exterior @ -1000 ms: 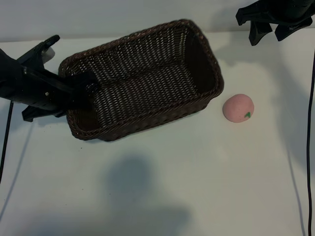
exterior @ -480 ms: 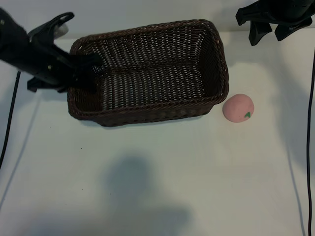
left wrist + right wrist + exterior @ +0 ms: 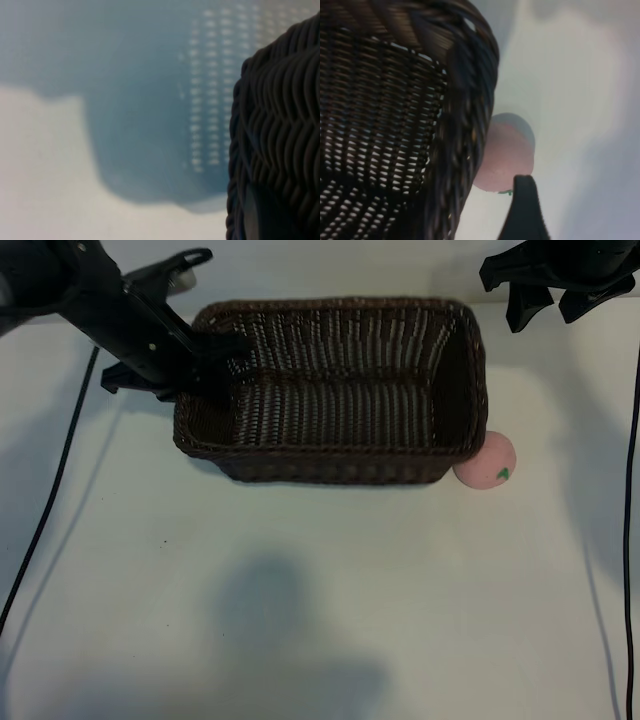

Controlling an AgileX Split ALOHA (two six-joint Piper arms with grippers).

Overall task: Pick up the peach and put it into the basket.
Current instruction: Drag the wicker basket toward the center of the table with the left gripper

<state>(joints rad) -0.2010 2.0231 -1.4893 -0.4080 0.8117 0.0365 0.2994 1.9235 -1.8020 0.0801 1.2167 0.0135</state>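
The table (image 3: 320, 620) is white and matte, with a soft shadow in the exterior view's near middle. On it lies the basket (image 3: 335, 390), dark brown wicker with its long side running across that view and its open top toward the camera. The left gripper (image 3: 225, 352) reaches in from the upper left and pinches the basket's left end wall, one finger inside the rim and the other outside. The right gripper (image 3: 555, 295) hangs at the upper right corner, well apart from the basket, its jaws spread and holding nothing. The peach (image 3: 487, 462) sits on the table outside the basket, by its lower right corner, partly hidden by the rim.

Only the exterior view shows both arms and the whole basket. The left wrist view shows just a close strip of weave (image 3: 280, 140) at one edge, with blurred table and shadow beyond; the peach does not appear there. The right wrist view shows the basket's rim partly hiding the peach (image 3: 506, 152), and a dark fingertip (image 3: 522, 210) in front of it.

No writing or brand is readable; the peach carries a small green leaf mark (image 3: 503, 474).
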